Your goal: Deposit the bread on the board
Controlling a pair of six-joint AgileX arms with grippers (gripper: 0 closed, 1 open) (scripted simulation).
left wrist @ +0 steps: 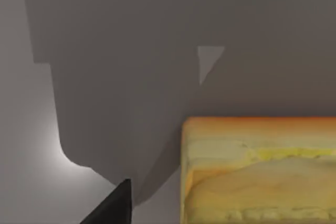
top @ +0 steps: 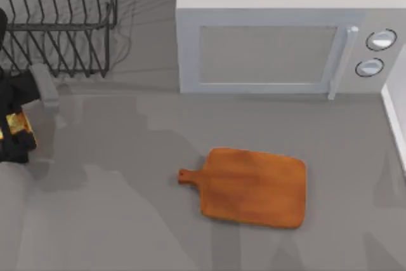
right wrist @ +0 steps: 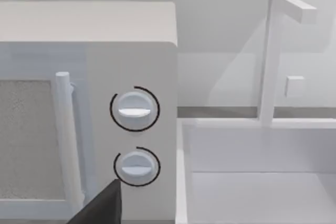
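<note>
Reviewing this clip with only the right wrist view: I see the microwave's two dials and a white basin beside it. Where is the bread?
Observer: The bread is at the far left edge of the table in the top view, at the left gripper, just in front of a black wire rack.
Operator: And the board, has anything landed on it?
Observer: No. The board lies bare in front of the microwave, well to the right of the bread, its stubby handle pointing left.
</note>
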